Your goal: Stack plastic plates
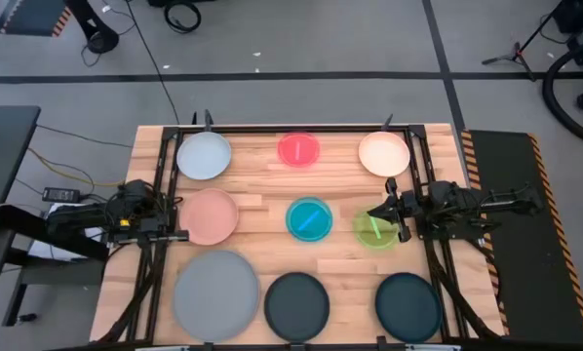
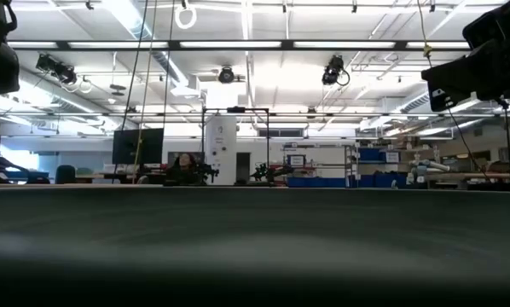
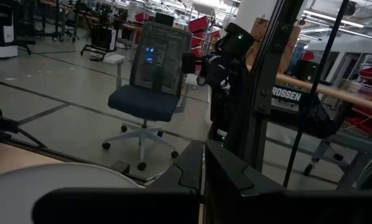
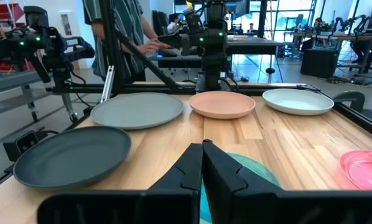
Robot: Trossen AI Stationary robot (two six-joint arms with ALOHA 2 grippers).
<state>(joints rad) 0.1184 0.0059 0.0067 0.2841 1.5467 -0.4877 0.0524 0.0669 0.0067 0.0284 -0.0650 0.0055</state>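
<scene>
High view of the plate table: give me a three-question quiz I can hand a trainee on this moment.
1. True or false: some plates are already stacked.
2. Which plate lies directly under the right pincer? A) red plate B) lime green plate C) cream plate
3. Fill in: the left pincer sits beside the ____ plate.

Key
1. False: all nine lie singly on the table.
2. B.
3. Salmon pink plate; both pincers are shut and hold nothing.
</scene>
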